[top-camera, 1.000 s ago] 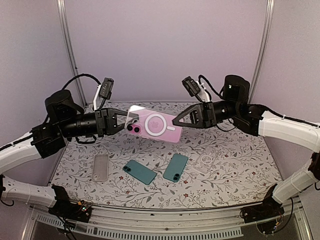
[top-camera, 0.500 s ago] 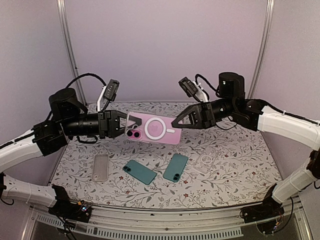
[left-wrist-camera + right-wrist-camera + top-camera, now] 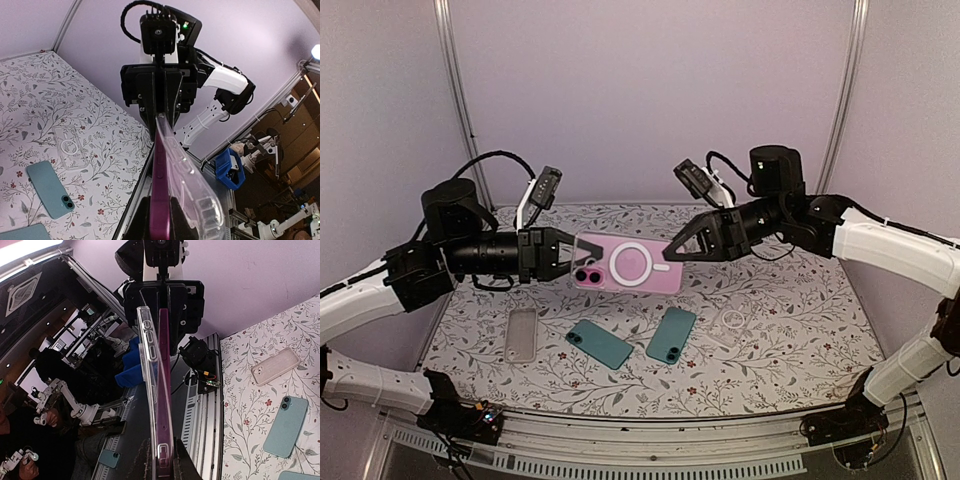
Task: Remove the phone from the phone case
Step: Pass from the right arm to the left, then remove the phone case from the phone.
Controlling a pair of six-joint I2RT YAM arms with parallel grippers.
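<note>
Levelled from its earlier tilt, pink phone [image 3: 625, 264] held in the air above the table [image 3: 770, 340], clear case [image 3: 192, 187] splayed off its left end, left gripper [image 3: 570, 255] clamped on the bare phone edge, right gripper [image 3: 670, 252] clamped over the cased end, both arms reaching inward, near horizontal

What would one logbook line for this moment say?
left claw: shut on pink phone, camera end | right claw: shut on opposite end | clear case: partly peeled off phone | phone: held above table
</note>
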